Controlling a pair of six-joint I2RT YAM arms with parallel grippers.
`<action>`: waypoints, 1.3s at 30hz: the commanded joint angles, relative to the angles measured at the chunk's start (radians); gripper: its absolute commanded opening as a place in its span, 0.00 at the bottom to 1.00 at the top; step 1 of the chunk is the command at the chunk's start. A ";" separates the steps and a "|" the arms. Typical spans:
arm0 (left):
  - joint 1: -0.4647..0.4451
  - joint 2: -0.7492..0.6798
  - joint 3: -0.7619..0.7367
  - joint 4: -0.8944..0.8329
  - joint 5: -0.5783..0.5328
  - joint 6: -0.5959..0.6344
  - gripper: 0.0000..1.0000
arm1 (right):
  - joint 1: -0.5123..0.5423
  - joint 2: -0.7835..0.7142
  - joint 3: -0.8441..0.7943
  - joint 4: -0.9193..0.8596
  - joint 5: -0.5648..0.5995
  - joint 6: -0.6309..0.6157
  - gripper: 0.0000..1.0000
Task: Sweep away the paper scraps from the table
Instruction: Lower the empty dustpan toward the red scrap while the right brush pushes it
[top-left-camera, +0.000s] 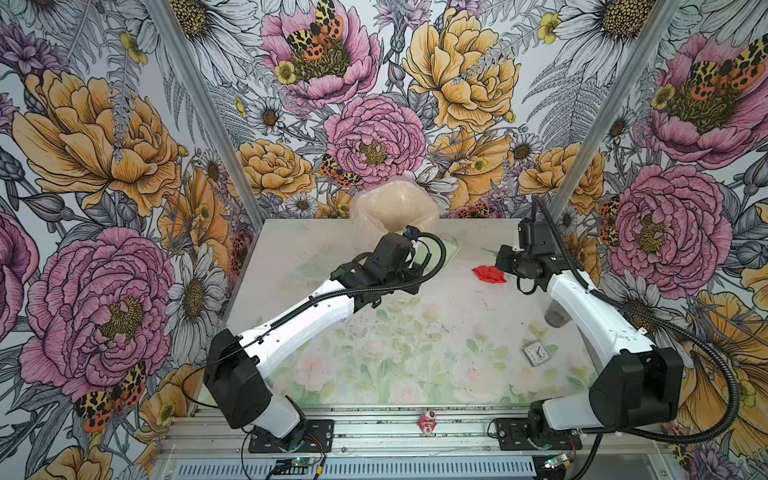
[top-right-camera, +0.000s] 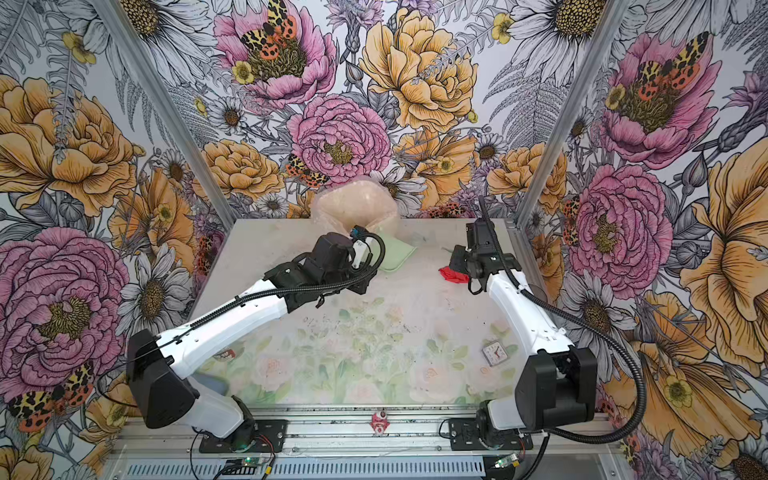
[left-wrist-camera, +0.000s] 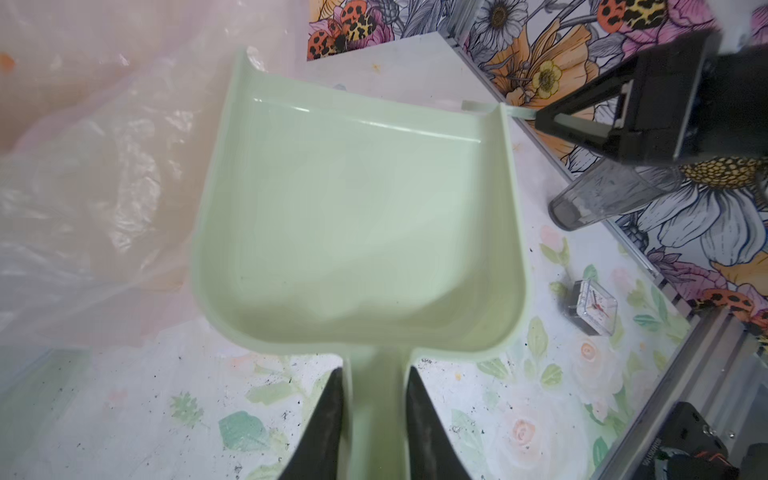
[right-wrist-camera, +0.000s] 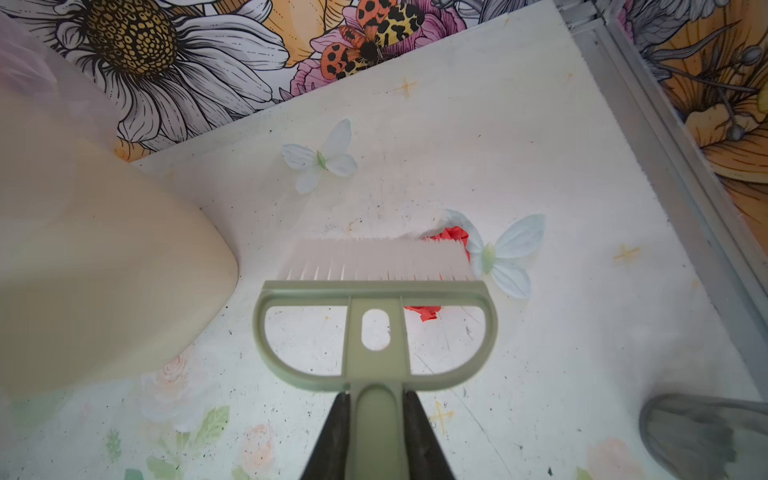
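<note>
I see one crumpled red paper scrap (top-left-camera: 489, 274) at the far right of the worktop (top-left-camera: 415, 332), a flat sheet printed with faded roses and flecked with dark crumbs. The stiff white bristles of the brush (right-wrist-camera: 374, 286) hide the scrap's middle. My right claw (right-wrist-camera: 376, 395) is clamped on that pale green plastic brush's handle, and my left claw (left-wrist-camera: 374, 372) grips the handle of the smooth pale green dustpan (left-wrist-camera: 353, 216), just beside a crinkled clear plastic bag (top-left-camera: 395, 205) at the back.
</note>
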 joint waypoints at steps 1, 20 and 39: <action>-0.015 0.016 -0.026 -0.015 -0.030 0.036 0.00 | -0.003 -0.011 0.041 0.016 0.044 0.014 0.00; -0.092 0.142 -0.077 -0.013 -0.037 0.019 0.00 | 0.000 -0.004 0.004 0.017 0.084 0.012 0.00; -0.098 0.183 -0.071 -0.017 -0.083 0.002 0.00 | -0.001 0.028 -0.003 0.017 0.107 -0.003 0.00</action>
